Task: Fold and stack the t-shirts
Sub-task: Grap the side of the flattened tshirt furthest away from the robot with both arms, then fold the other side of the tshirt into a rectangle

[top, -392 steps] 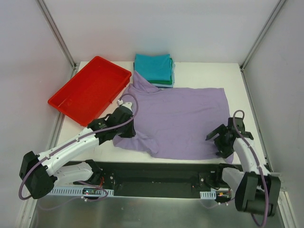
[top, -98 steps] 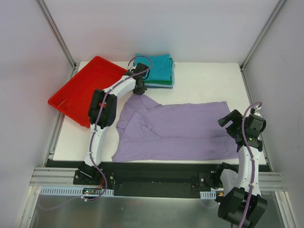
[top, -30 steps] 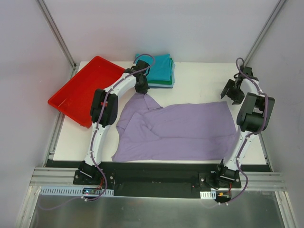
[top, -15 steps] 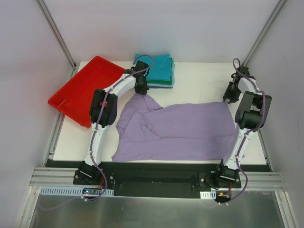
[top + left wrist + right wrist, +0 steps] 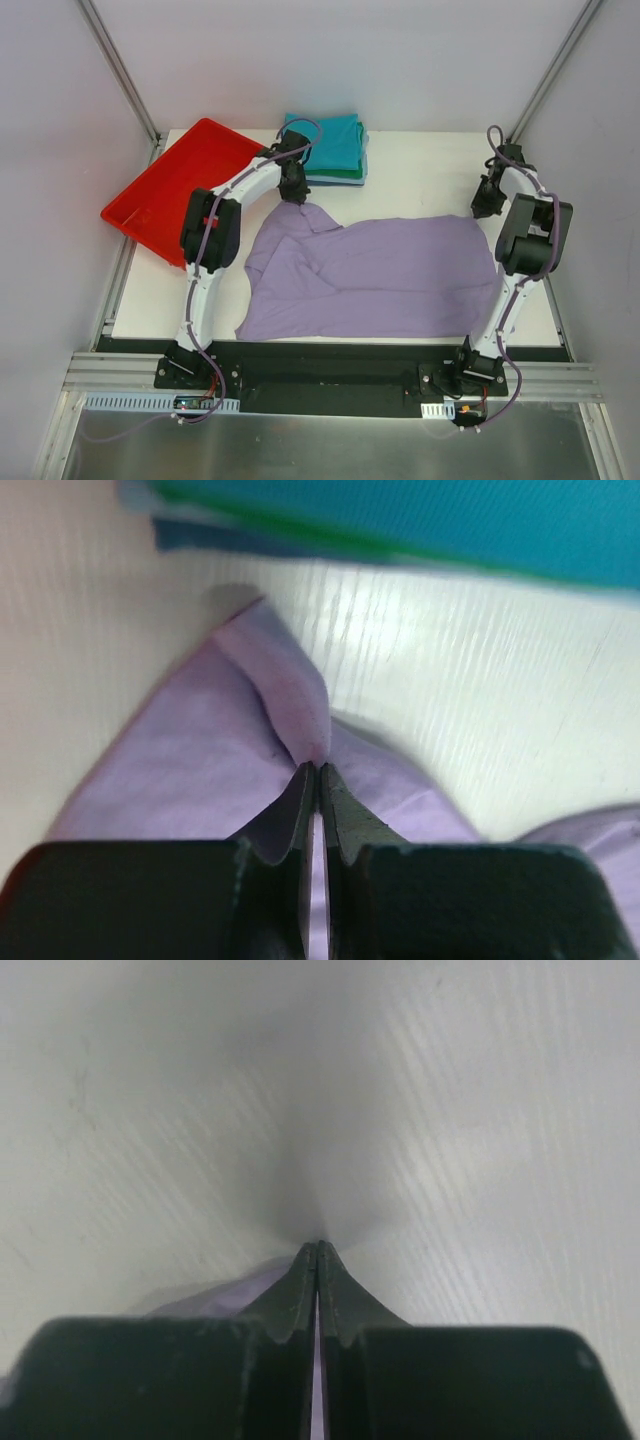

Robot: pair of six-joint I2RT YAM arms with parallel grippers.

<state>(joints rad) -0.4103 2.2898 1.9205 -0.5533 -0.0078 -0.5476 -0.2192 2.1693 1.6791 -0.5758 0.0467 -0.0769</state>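
**A:** How are the pincers set?

**B:** The left pincer (image 5: 316, 772) is clamped on a raised ridge of the lavender t-shirt (image 5: 190, 750). That ridge is at the shirt's far-left corner, just beside the folded stack (image 5: 325, 150). The right pincer (image 5: 318, 1250) has its tips pressed together low on the counter (image 5: 450, 1110), with a sliver of lavender between and beside them. I judge it has only a thin bite on the far-right corner.

**A:** How will the shirt handle?

**B:** It is soft, matte cotton, light and limp. It should drape and sag wherever it isn't held, so the hems and corners are the places to take it. A shallow pinch like the right one could slip free. The shirt lies spread over the middle of the counter, rumpled and doubled over at its left side.

**A:** And farther out?

**B:** The counter is white and faintly ribbed. The stack sits square at the far edge, with a teal t-shirt (image 5: 322, 140) on top and green and blue edges beneath it. The red plastic tray (image 5: 150, 222) is glossy and rigid, and sits far left, apart from the shirt.
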